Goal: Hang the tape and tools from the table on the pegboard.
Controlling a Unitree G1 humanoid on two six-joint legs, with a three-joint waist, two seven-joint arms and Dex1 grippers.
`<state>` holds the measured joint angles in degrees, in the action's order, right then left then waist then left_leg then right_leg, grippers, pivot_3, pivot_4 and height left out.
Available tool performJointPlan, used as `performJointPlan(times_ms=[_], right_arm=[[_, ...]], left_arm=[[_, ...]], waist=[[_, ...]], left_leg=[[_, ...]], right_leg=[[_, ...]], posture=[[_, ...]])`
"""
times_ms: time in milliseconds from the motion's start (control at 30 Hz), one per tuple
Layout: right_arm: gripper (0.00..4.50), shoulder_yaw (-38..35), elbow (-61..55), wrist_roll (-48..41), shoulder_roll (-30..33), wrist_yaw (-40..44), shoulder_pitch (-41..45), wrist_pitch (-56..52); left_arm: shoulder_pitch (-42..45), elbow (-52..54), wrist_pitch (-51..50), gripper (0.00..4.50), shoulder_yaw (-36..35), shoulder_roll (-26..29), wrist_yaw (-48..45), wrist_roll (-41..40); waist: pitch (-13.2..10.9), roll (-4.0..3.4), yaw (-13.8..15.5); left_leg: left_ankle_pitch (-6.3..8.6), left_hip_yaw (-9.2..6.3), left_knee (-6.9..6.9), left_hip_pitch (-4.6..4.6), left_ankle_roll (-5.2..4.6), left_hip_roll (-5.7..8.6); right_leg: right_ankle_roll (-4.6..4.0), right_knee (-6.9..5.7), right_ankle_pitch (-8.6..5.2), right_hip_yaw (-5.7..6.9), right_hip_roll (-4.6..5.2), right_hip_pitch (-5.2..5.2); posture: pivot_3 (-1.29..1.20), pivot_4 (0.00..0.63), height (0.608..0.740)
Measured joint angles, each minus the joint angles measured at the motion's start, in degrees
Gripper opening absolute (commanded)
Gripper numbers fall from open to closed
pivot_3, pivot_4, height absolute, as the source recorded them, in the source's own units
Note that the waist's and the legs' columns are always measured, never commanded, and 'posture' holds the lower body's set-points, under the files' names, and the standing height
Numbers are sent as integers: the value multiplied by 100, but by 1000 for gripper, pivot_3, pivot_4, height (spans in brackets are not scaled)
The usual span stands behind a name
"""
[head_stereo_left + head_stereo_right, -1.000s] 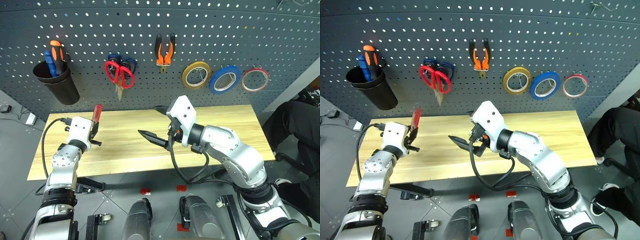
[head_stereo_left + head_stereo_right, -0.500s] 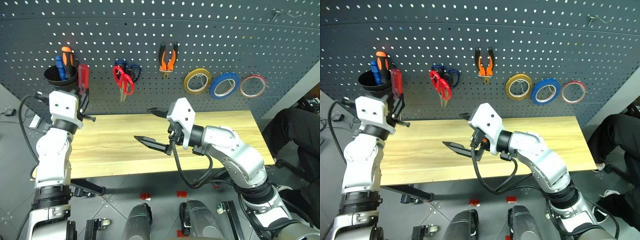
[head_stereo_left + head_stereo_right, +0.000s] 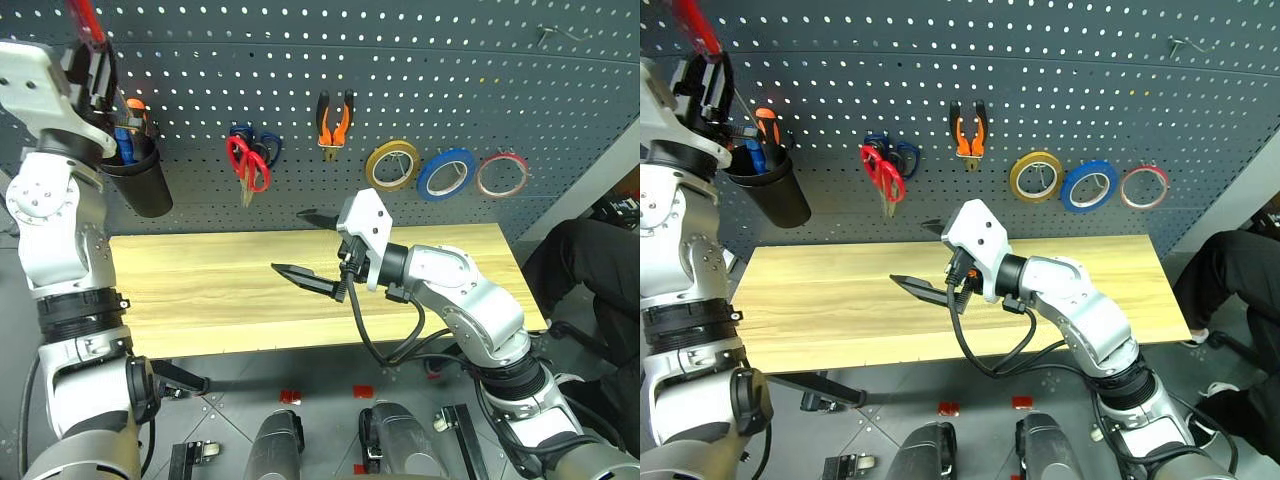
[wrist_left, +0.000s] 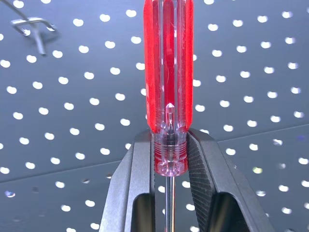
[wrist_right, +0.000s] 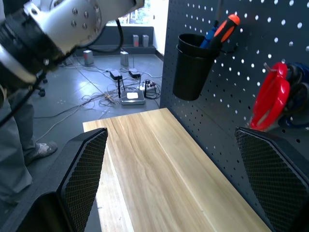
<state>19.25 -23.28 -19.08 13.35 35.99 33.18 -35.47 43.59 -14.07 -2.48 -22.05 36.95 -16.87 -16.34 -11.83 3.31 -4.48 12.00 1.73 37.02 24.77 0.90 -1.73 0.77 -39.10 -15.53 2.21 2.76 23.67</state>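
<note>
**Spotter:** Dark grey pegboard (image 3: pixel 560 110) across the back, wood-grain table (image 3: pixel 200 290) below it. What have you got on the left?

**Me:** My left gripper (image 4: pixel 166 159) is up high at the board, fingers (image 4: pixel 205 169) clamped on the clear collar of the red-handled screwdriver (image 4: pixel 168 67). Handle points up toward the holes; in the head views its top is cut off by the frame edge. The thin shaft runs down between the fingers and I can't make out its tip.

**Spotter:** Is it near the cup?

**Me:** Above it. The black cup (image 3: pixel 140 180) hangs on the board with an orange and a blue screwdriver inside, partly hidden behind my hand.

**Spotter:** And the right?

**Me:** Right gripper (image 3: pixel 312 250) hovers over the table pointing across it, fingers wide apart, holding nothing.

**Spotter:** What's hung up?

**Me:** Red scissors (image 3: pixel 245 165) on a hook, a dark blue pair mostly hidden behind them. Orange-and-black pliers (image 3: pixel 332 118) next along. Then a yellow roll (image 3: pixel 392 165), a blue roll (image 3: pixel 446 172) and the thin red tape ring (image 3: pixel 502 174), all on the board. A small hook (image 4: pixel 36 31) sits beside the screwdriver handle in the left wrist view
</note>
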Motion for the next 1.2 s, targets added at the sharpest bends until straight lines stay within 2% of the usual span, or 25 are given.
performJointPlan(times_ms=[400,467,500,733,900,1033,1200], right_arm=[[4500,-10,112,-6,-114,-9,85,23],[4500,-37,112,-13,-229,-39,170,23],[4500,-68,110,-19,-284,-63,190,26],[4500,-172,110,-20,-344,-118,197,29],[4500,-174,110,-17,-356,-126,195,32],[4500,-252,110,-6,-377,-243,162,121],[4500,-341,99,2,-363,-385,54,207]], left_arm=[[-348,-888,335,614,-139,-2,119,122],[-356,-1044,397,1326,-137,-120,139,121],[-355,-1105,421,1489,-137,-167,139,113],[-354,-1164,562,3542,-151,-212,140,98],[-357,-1156,664,3542,-128,-212,94,108],[-608,-413,724,3542,288,-242,-240,209],[-1104,26,-14,3542,606,-474,-262,225]], waist=[[53,3,33],[64,10,46],[73,16,54],[120,24,109],[129,26,111],[135,23,116],[204,9,106]], left_leg=[[0,-2,4,0,0,0],[0,-4,6,0,-1,0],[1,-4,7,0,-2,0],[2,-2,7,-1,-3,1],[4,-2,15,-3,-7,1],[1,0,17,-3,-3,2],[8,6,17,-15,-15,1]], right_leg=[[0,-7,1,1,1,0],[-1,-10,1,2,1,0],[-1,-11,1,2,1,0],[-1,-12,1,0,2,0],[-1,-24,1,-1,2,0],[-1,-29,1,-5,3,0],[-1,-42,1,-12,0,-1]], posture=[[-110,117,740],[-110,117,740],[-110,117,740],[-118,113,740],[-117,112,740],[-115,110,740],[-118,110,740]])
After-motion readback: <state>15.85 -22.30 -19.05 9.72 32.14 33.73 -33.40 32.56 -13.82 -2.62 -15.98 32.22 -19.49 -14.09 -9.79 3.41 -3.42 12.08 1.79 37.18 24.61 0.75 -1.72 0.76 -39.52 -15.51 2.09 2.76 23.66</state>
